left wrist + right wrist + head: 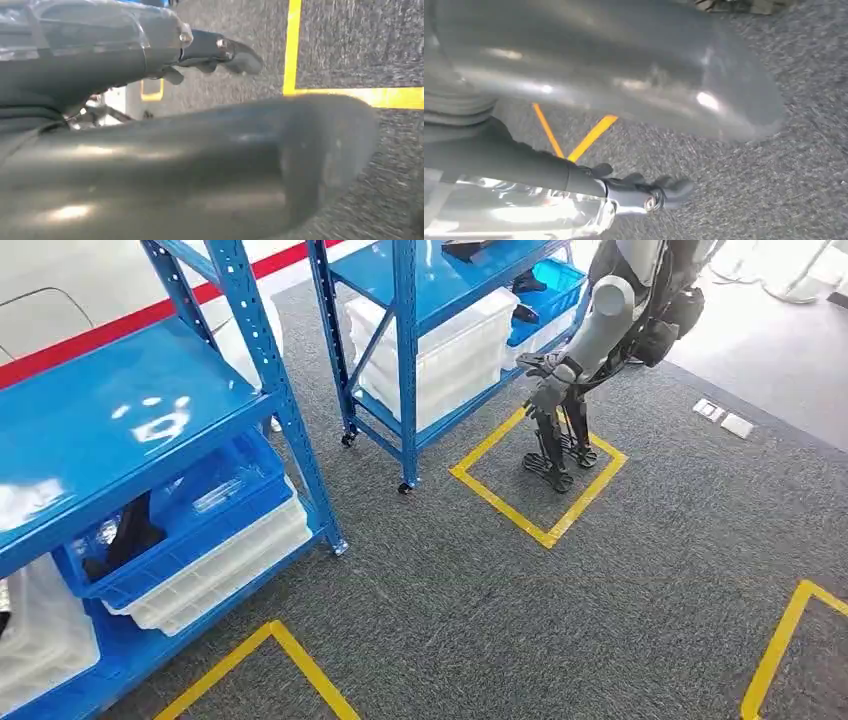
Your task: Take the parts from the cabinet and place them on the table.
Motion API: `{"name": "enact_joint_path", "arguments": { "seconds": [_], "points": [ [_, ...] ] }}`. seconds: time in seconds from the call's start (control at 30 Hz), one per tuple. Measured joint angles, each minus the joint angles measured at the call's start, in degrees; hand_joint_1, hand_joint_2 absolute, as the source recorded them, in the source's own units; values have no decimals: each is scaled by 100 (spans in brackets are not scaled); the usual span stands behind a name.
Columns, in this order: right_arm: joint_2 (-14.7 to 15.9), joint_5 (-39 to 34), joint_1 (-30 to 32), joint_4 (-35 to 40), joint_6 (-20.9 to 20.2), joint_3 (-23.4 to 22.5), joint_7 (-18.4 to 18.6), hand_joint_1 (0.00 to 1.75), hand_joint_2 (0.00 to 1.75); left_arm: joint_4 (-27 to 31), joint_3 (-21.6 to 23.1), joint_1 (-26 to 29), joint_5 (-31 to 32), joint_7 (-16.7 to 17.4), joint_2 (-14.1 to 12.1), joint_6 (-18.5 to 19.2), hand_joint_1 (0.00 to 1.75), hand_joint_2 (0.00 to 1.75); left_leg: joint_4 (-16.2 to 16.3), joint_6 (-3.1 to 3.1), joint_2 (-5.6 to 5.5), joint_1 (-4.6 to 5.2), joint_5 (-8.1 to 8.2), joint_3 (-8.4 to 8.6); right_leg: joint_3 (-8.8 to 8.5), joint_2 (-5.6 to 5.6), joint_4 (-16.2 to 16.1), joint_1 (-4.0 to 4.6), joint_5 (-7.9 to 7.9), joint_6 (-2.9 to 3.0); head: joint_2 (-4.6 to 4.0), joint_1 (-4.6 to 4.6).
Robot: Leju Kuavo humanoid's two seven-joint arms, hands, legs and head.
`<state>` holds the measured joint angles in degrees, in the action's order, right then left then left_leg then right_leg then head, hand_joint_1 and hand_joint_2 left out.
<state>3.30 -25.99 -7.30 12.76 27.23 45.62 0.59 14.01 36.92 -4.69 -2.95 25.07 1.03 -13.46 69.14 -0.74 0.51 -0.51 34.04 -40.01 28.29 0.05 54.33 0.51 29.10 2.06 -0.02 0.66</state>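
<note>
Dark parts sit in a blue bin on the rack at lower left (another robot stands upper right), while the left hand and right hand hang empty, fingers loose, so fetching may lie ahead or be between trips.

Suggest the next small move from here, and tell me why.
Probably turn left to face the near blue rack. Its blue bin on the lower shelf holds a dark part, but it sits off at the left edge of the head view. The left robot hand and right robot hand hang over the carpet, apparently holding nothing.
</note>
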Motion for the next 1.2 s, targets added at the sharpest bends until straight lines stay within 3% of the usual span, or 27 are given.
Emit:
{"name": "enact_joint_path", "arguments": {
  "seconds": [0.07,0.13,0.17,0.2,0.23,0.27,0.3,0.37,0.4,0.43,0.47,0.53,0.57,0.6,0.67,0.7,0.73,0.77,0.83,0.87,0.9,0.93,0.97,1.03,1.1,1.17,1.2],
  "points": [
    [-11,0,25,0,0,9,20,0,0,2,0,7,-7,-33,-2,-48,0,0,594,-84,-48,-52,203,-219,26,-185,15,-15,3,-5,0,31],
    [-31,0,12,2,-2,15,39,0,0,0,0,19,-11,-59,-2,-63,0,0,226,-158,-13,-85,-74,52,43,-336,62,-58,26,-67,0,48],
    [-37,0,7,2,-2,15,46,0,0,0,0,18,-11,-66,-4,-68,0,0,-270,-195,80,-105,-308,365,42,-406,102,-87,53,-111,0,66],
    [-44,0,3,2,-2,15,46,0,0,0,0,13,-11,-72,-9,-83,0,0,-796,-228,344,-119,-498,693,43,-462,174,-97,96,-174,0,83],
    [-28,0,1,0,-4,15,48,0,0,2,0,-6,-15,-74,9,-92,0,0,-914,-208,638,-46,-329,746,64,-499,217,-82,138,-235,0,133],
    [-28,0,-11,2,-4,20,48,0,0,0,0,-7,-26,-74,7,-114,0,0,-941,-85,554,-65,-396,723,71,-545,311,-52,181,-270,0,158],
    [-31,0,-38,2,0,20,48,0,0,0,0,0,-37,-72,-4,-129,0,0,-913,-20,500,-54,-379,707,61,-593,303,-55,182,-277,0,87],
    [-42,-17,-51,2,-2,24,48,0,0,0,0,6,-52,-63,-9,-144,0,0,-912,48,353,-41,-397,683,30,-706,285,-77,183,-299,0,59],
    [-48,-22,-62,4,-2,24,48,0,0,0,0,-2,-55,-63,-9,-149,0,0,-925,89,272,-56,-422,681,36,-614,322,-105,254,-348,0,50],
    [-50,-26,-63,4,-2,26,48,0,0,-2,0,-8,-55,-61,-9,-153,0,0,-924,118,200,-56,-440,665,84,-353,474,-130,413,-368,0,11],
    [-50,-28,-49,4,0,26,48,0,0,-4,0,-24,-55,-61,-7,-155,0,0,-924,144,116,-51,-457,644,221,-190,811,-131,645,-376,0,-17],
    [-55,-42,-20,2,0,26,48,0,0,-4,0,-36,-61,-57,-6,-159,0,0,-922,192,-73,-27,-488,599,651,-60,1776,-117,1094,-372,0,-81],
    [-55,-44,-9,2,0,28,48,0,0,-4,0,-28,-63,-55,-7,-157,0,0,-922,208,-168,-8,-500,589,796,-47,2075,-110,1156,-350,0,-103],
    [-59,-44,-5,2,0,28,48,0,0,-9,0,-22,-68,-39,-7,-157,0,0,-922,222,-265,9,-509,591,815,-39,2097,-99,1063,-308,0,-111],
    [-57,-52,-9,2,0,31,48,0,0,-15,0,-20,-70,-13,-7,-155,0,0,-922,230,-448,47,-529,598,550,35,1436,-53,573,-184,0,-131],
    [-55,-55,-13,2,0,31,48,0,0,-17,0,-22,-70,-2,-4,-155,0,0,-923,226,-529,52,-542,598,320,163,894,-20,286,-103,0,-131],
    [-46,-57,-10,2,2,31,48,0,0,-17,0,-22,-70,4,6,-155,0,0,-926,220,-603,25,-561,592,151,459,473,16,186,-20,0,-127],
    [-22,-59,8,2,2,31,48,0,0,-22,0,-30,-70,11,26,-155,0,0,-922,184,-693,45,-582,561,114,607,375,-10,198,26,0,-72],
    [-26,-61,-24,4,2,33,50,0,0,-22,0,-19,-72,13,44,-149,0,0,-944,103,-817,-41,-637,501,101,503,342,30,190,23,0,-129],
    [-28,-63,-37,0,5,33,50,0,0,-22,0,-4,-83,13,46,-157,0,0,-974,51,-888,-47,-676,494,91,446,302,49,167,35,0,-142],
    [-46,-59,-48,6,2,35,50,0,0,-24,0,14,-90,13,37,-175,0,0,-1016,4,-953,4,-710,491,54,341,125,-7,74,31,0,-142],
    [-59,-61,-73,11,0,35,50,0,0,-26,0,21,-103,11,26,-188,0,0,-941,25,-397,56,-618,467,-11,258,4,-28,-8,-33,0,-136],
    [-59,-59,-61,15,2,39,48,0,0,-26,2,7,-105,13,24,-192,0,0,-726,-10,-67,53,-384,367,-24,193,-63,-28,-43,15,0,-26],
    [-55,-68,-19,15,-4,52,50,0,0,-26,2,-19,-105,11,22,-201,0,0,47,-81,-12,-2,61,34,13,-8,-47,-33,-55,-6,0,15],
    [-59,-72,4,17,-7,63,50,0,0,-26,2,-12,-105,9,7,-201,0,0,465,-159,-30,-55,179,-114,41,-198,-16,-49,-40,-21,0,48],
    [-70,-77,-5,17,-4,63,50,0,0,-28,2,1,-111,9,-2,-201,0,0,-75,-230,26,-88,-179,260,64,-356,54,-83,-4,-78,0,74],
    [-77,-77,-10,17,-5,63,50,0,0,-28,2,3,-114,9,-11,-201,0,0,-570,-255,145,-103,-391,566,67,-413,106,-101,27,-123,0,89]
  ]
}}
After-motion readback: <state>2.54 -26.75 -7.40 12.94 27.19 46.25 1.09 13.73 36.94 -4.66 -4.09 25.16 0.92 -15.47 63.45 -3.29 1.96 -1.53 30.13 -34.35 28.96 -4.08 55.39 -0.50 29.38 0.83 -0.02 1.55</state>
